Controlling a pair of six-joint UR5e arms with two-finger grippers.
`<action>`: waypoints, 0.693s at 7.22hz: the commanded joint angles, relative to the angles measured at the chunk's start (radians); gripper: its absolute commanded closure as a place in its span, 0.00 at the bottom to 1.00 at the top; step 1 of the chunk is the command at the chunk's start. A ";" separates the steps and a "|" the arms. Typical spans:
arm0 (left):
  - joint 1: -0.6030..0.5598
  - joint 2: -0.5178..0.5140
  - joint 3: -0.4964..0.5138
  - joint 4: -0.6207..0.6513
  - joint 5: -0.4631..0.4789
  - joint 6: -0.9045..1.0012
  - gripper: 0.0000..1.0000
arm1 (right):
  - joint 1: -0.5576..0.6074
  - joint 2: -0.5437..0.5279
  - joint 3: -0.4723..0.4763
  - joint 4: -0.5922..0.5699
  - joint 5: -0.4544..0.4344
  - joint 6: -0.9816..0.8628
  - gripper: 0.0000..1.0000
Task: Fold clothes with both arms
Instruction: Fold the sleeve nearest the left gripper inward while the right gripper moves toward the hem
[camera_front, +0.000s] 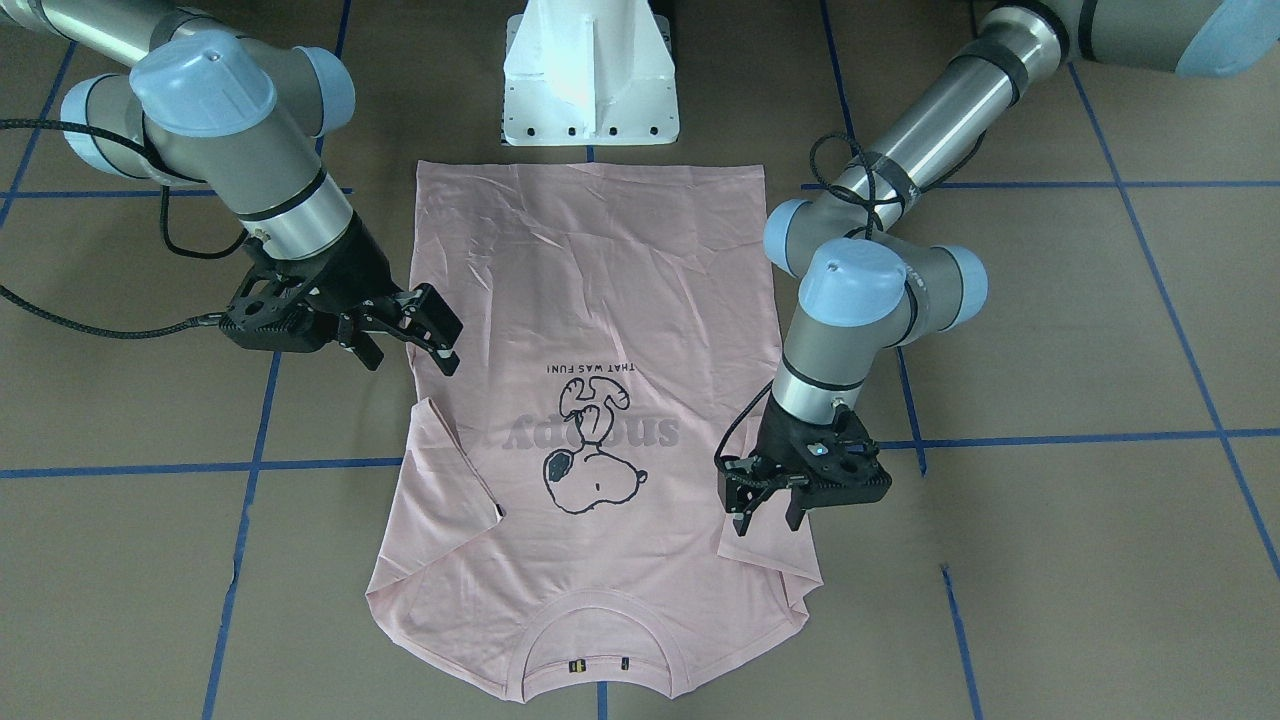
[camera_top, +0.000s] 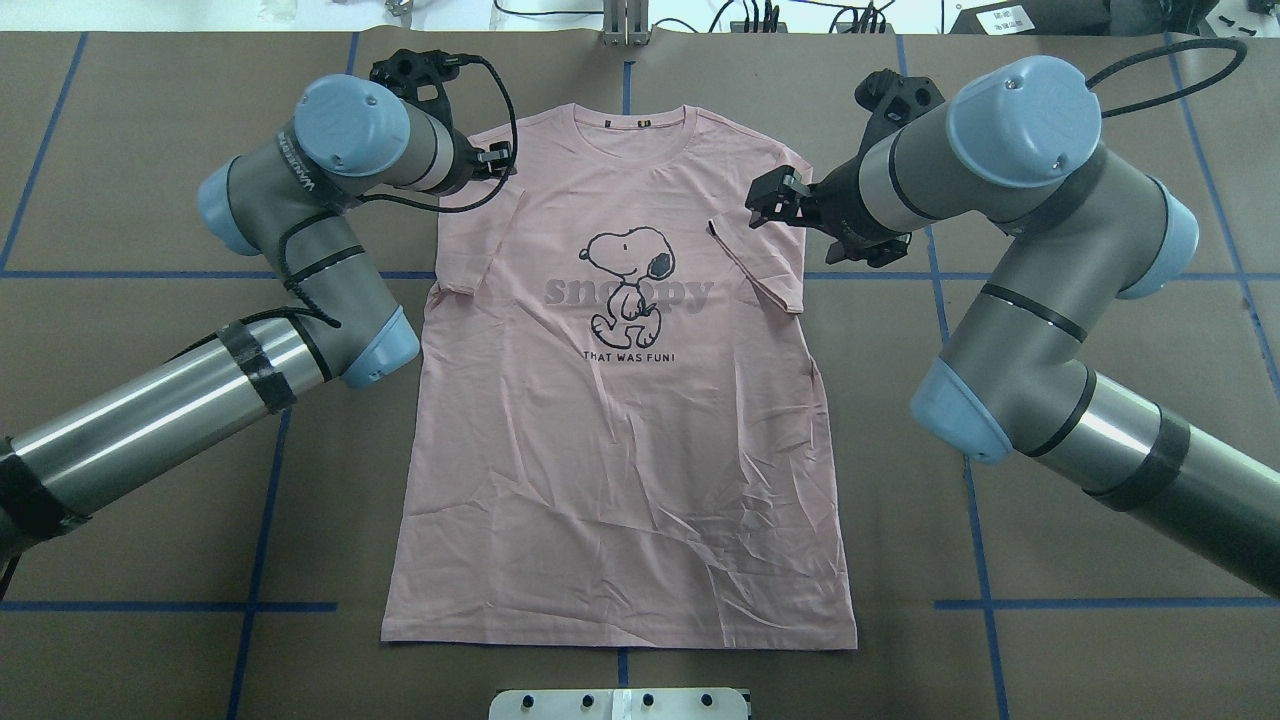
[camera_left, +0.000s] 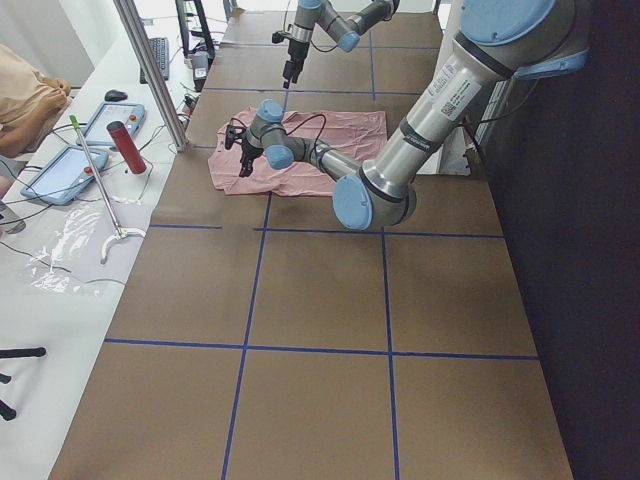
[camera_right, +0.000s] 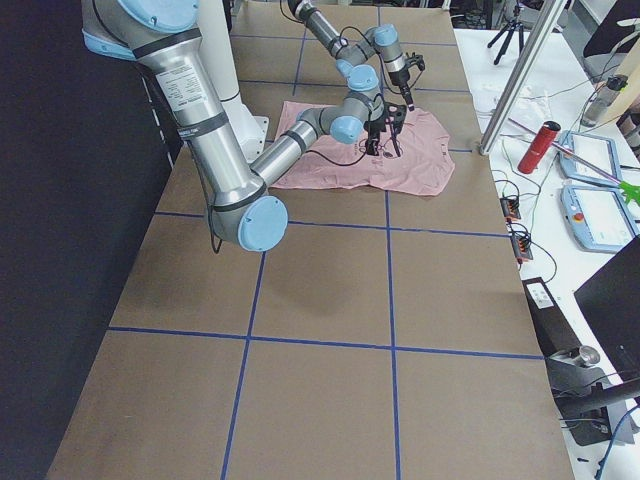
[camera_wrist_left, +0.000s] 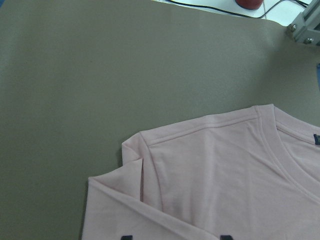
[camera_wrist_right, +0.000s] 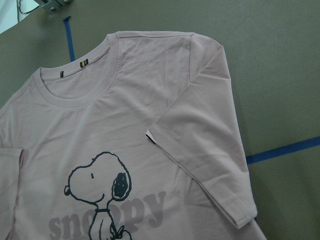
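Note:
The pale pink T-shirt (camera_top: 620, 450) lies flat and print-up on the brown table, with its neck at the far edge from the robot. Both short sleeves are folded inward onto the chest. My left gripper (camera_front: 767, 520) hovers open just over the folded sleeve (camera_wrist_left: 120, 200) on its side, and only its two fingertips show at the bottom of the left wrist view. My right gripper (camera_front: 413, 365) is open, above the shirt's edge beside the other folded sleeve (camera_wrist_right: 205, 150). Neither holds cloth.
The white pedestal base (camera_front: 590, 75) stands at the shirt's hem end. Blue tape lines (camera_front: 250, 465) grid the table. A side bench carries tablets, a red bottle (camera_left: 127, 147) and cables, beside an aluminium post (camera_left: 150, 70). A person (camera_left: 25, 95) sits at that bench.

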 joint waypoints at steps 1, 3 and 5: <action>0.000 0.164 -0.246 0.012 -0.116 -0.002 0.31 | -0.132 -0.026 0.103 -0.076 -0.087 0.214 0.00; -0.003 0.231 -0.337 0.011 -0.206 -0.025 0.31 | -0.358 -0.052 0.266 -0.333 -0.357 0.290 0.00; -0.009 0.286 -0.348 -0.003 -0.208 -0.057 0.30 | -0.482 -0.205 0.370 -0.317 -0.460 0.392 0.00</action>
